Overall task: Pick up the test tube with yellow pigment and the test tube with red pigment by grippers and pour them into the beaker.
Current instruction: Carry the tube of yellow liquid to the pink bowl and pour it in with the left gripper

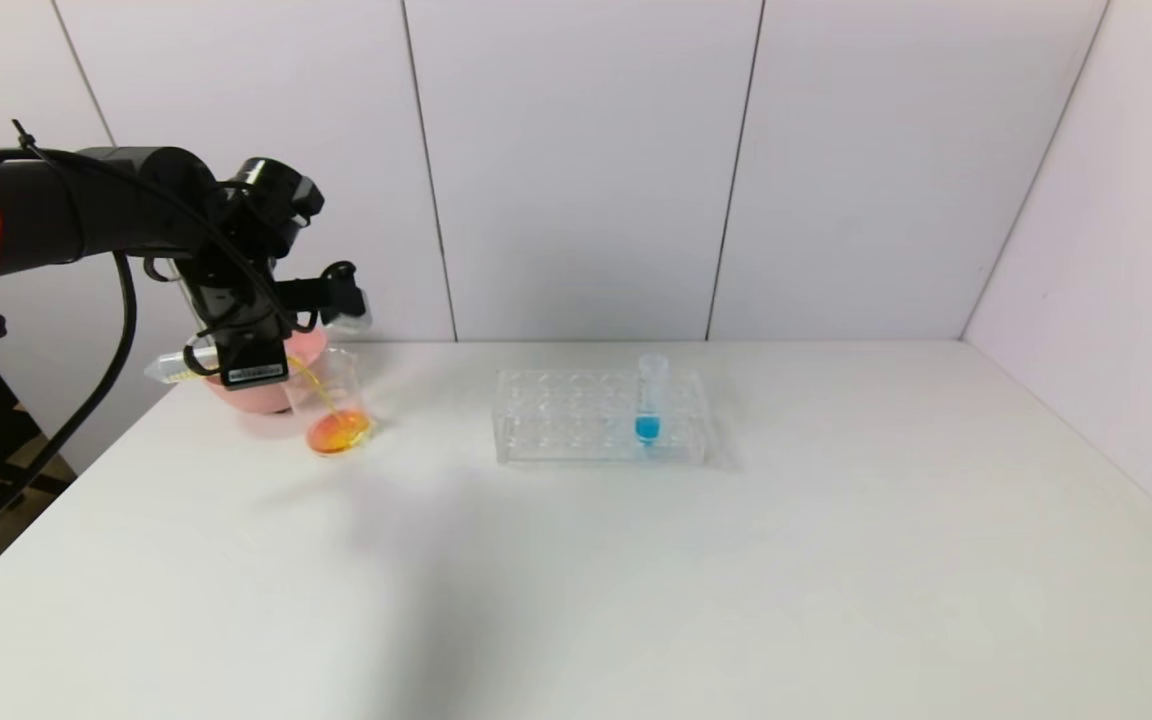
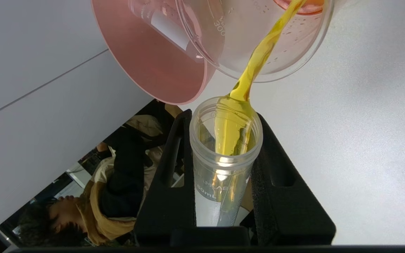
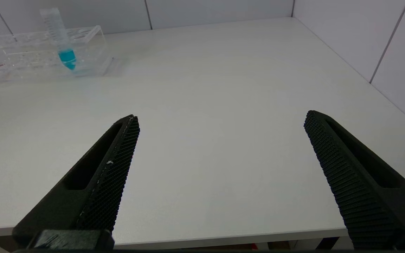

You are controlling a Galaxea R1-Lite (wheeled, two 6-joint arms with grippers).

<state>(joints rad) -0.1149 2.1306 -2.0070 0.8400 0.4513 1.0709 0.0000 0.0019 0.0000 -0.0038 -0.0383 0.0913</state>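
Observation:
My left gripper [image 1: 241, 352] is shut on the test tube with yellow pigment [image 1: 176, 366], tipped almost level with its mouth over the beaker [image 1: 336, 395]. In the left wrist view the gripper [image 2: 223, 116] clamps the tube [image 2: 223, 168], and a yellow stream [image 2: 255, 63] runs from it into the beaker [image 2: 294, 52]. The beaker holds orange liquid [image 1: 338, 433]. A clear tube with a white band [image 2: 164, 24] lies in the pink bowl [image 2: 153, 63]; no red pigment shows in it. My right gripper [image 3: 220, 116] is open and empty above the table's near edge.
The pink bowl [image 1: 236, 395] stands just behind the beaker at the table's far left. A clear many-holed rack [image 1: 576, 415] with a blue-tipped tube [image 1: 648, 400] stands mid-table, also in the right wrist view [image 3: 30, 52]. White walls close the back and right.

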